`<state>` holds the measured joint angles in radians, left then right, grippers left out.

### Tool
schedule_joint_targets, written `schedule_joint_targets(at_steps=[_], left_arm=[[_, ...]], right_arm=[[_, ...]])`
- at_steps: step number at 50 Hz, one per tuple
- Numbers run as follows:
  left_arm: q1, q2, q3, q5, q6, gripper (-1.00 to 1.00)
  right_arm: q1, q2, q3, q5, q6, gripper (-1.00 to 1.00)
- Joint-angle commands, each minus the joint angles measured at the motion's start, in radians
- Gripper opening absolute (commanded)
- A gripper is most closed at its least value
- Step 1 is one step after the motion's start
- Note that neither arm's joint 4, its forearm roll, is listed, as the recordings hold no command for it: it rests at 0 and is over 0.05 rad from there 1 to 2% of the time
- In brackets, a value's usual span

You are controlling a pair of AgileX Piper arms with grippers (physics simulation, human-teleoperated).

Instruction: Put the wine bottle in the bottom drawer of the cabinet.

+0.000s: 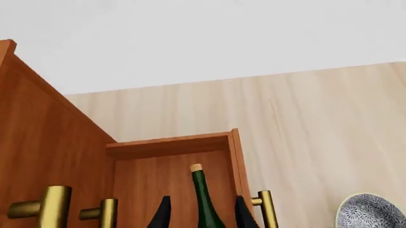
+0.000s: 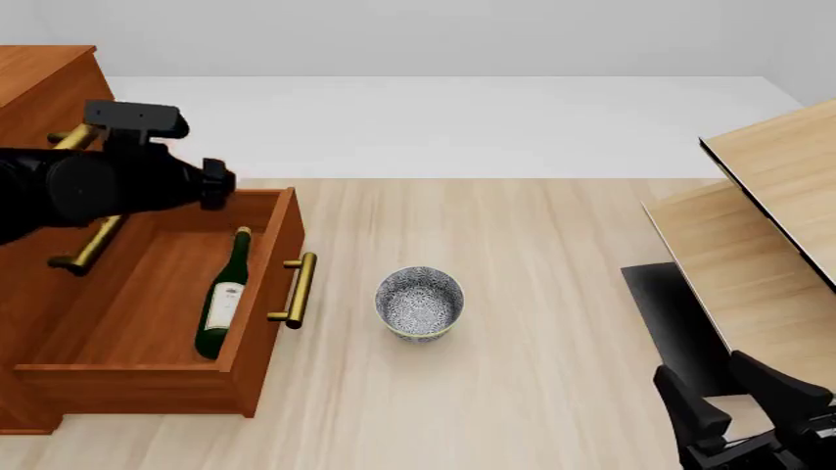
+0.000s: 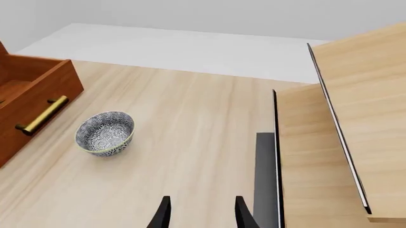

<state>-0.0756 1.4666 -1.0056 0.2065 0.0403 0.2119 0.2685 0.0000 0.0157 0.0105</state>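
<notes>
— Left pincer (image 1: 201,213) first: what's it doing?
— Spread apart, gripping nothing, hanging above the pulled-out bottom drawer (image 2: 261,338) of the cabinet (image 2: 39,88).
— And the wine bottle (image 2: 225,294)?
— Lying on its side inside that drawer, cork pointing toward the cabinet.
— Further right?
— A patterned bowl (image 2: 420,303) stands on the tabletop (image 2: 523,255) just beside the drawer's handle (image 2: 300,290). Right pincer (image 3: 199,213) is also spread and empty, near the pale furniture (image 2: 765,245).

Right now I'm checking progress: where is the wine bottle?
In the front view the wine bottle lies on its side inside the open bottom drawer at the left, against its front panel, cork pointing away, left of the speckled bowl.
</notes>
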Motion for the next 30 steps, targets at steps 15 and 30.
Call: schedule_joint_targets(at_steps=[15,30], left_arm=[[-0.064,-0.472,-0.06,0.279,-0.003,1.0],[-0.04,-0.687,-0.175,0.493,-0.028,1.0]], right_arm=[[0.008,0.026,0.0,-0.028,-0.008,1.0],[0.013,0.028,0.0,-0.037,-0.009,1.0]])
